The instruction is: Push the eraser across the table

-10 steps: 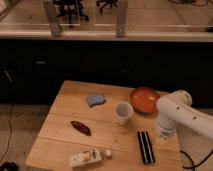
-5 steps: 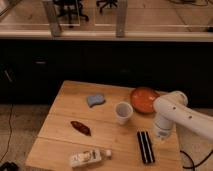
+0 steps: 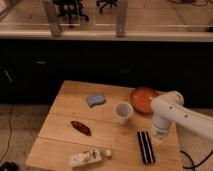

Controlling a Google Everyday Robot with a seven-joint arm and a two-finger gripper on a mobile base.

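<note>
The closed hand [image 3: 159, 136] hangs just beside the far end of the eraser [image 3: 145, 147] on the worktop [image 3: 65, 125]; a cup [image 3: 123, 112] and a bowl [image 3: 144, 99] stand beyond the eraser.

Dim, warm light falls on the table [image 3: 65, 120]; beyond its far edge the cabinet front [image 3: 100, 60] is almost black. The white arm [image 3: 172, 107] shines pale over the table's right edge, its gripper [image 3: 159, 136] shadowed beneath, near the middle of that edge

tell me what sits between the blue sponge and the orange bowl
The white cup stands between the sponge and the bowl, in the camera view. The gripper, shut, hangs beside the eraser's far end.
</note>
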